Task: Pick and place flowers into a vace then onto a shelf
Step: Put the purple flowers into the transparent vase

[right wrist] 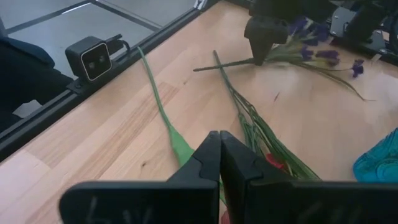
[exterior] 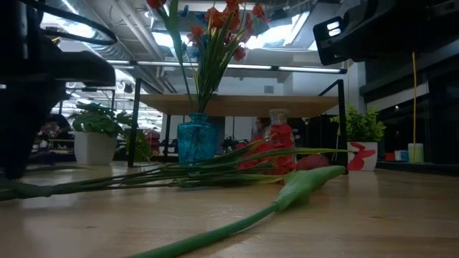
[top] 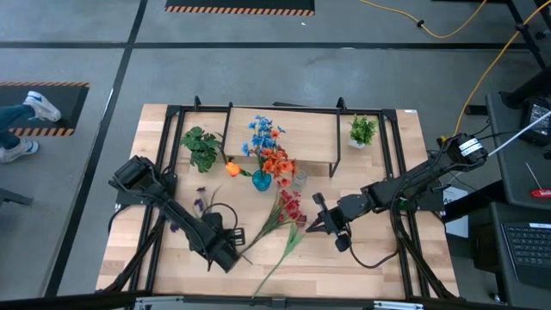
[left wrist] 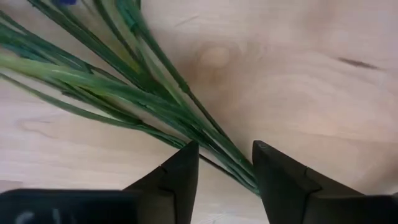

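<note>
A blue glass vase (top: 261,181) (exterior: 197,140) stands in front of the shelf (top: 301,142) (exterior: 237,104) and holds orange and blue flowers (top: 269,146). An orange tulip (top: 232,170) stands in it too. Red flowers (top: 291,207) (right wrist: 273,160) lie on the table, and a long leafy stem (top: 277,261) (right wrist: 163,106) rests beside them. Purple flowers (top: 198,204) (right wrist: 323,53) lie flat. My left gripper (top: 231,251) (left wrist: 225,168) is open and low, with the purple flowers' stems (left wrist: 186,106) between its fingers. My right gripper (top: 315,226) (right wrist: 219,152) is shut and hovers over the red blooms. My left gripper comes from above, its open fingers (left wrist: 180,177) standing either side of the purple flowers' bundled stems (left wrist: 231,163), across them near the cut ends. The stems lie flat on the table. I cannot tell whether a finger touches them.
Two potted plants (top: 201,146) (top: 362,129) stand at the shelf's ends. A small clear bottle (top: 299,179) (exterior: 278,122) sits by the vase. A black frame (top: 164,155) borders the table. A small camera (right wrist: 94,57) sits at the near edge.
</note>
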{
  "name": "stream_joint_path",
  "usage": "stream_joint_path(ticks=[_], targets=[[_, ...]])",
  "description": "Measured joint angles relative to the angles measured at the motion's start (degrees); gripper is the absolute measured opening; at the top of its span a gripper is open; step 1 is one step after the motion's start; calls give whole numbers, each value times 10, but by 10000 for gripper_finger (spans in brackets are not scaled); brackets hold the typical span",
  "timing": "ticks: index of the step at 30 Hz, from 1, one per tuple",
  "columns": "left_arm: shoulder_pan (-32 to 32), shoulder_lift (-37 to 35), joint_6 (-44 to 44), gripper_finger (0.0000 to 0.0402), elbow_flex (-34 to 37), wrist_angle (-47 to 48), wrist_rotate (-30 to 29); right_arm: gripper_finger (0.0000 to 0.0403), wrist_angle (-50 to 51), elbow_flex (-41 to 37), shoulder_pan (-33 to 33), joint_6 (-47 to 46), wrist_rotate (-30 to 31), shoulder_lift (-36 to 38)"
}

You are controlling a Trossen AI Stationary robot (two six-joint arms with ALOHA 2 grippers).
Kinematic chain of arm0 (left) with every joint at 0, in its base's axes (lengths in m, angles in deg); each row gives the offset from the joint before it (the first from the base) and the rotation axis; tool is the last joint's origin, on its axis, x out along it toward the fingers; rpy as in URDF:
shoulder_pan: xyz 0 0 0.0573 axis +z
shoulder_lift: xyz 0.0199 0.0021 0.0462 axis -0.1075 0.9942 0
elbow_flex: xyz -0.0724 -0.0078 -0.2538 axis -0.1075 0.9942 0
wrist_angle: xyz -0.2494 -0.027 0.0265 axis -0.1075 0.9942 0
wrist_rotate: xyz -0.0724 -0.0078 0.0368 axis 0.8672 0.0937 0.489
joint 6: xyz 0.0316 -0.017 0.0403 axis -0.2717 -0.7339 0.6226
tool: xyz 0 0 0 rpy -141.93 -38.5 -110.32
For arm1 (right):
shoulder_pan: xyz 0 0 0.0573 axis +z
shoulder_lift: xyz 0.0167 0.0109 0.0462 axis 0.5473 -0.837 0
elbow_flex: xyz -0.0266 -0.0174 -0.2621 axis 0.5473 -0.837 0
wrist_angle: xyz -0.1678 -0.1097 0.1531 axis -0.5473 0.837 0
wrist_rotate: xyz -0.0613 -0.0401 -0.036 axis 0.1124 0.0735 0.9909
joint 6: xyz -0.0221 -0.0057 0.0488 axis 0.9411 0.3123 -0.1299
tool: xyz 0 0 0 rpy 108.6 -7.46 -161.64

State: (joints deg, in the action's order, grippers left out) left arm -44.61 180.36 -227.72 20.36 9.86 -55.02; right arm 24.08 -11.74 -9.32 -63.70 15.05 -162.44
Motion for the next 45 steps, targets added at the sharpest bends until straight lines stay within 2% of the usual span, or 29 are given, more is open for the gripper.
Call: stream_joint_path(ticks=[8, 11, 16, 28, 32, 38, 45], targets=[[-3, 0, 34, 97, 9, -3, -2, 5, 0, 0, 0, 0, 0, 0], [-3, -2, 56, 66, 16, -9, -6, 5, 0, 0, 0, -1, 0, 0], [-2, 0, 98, 9, 18, -20, -50, 5, 0, 0, 0, -1, 0, 0], [-5, -6, 124, 4, 18, -27, -91, 5, -1, 0, 0, -5, 0, 0], [-11, -28, 125, 4, 18, -24, -106, 5, -1, 0, 0, -6, 0, 0], [-25, -70, 120, 4, 18, -7, -159, 5, -3, 0, 0, -6, 0, 0], [-48, -113, 134, 4, 18, 12, -163, 5, -4, 0, 0, -19, 0, 0]])
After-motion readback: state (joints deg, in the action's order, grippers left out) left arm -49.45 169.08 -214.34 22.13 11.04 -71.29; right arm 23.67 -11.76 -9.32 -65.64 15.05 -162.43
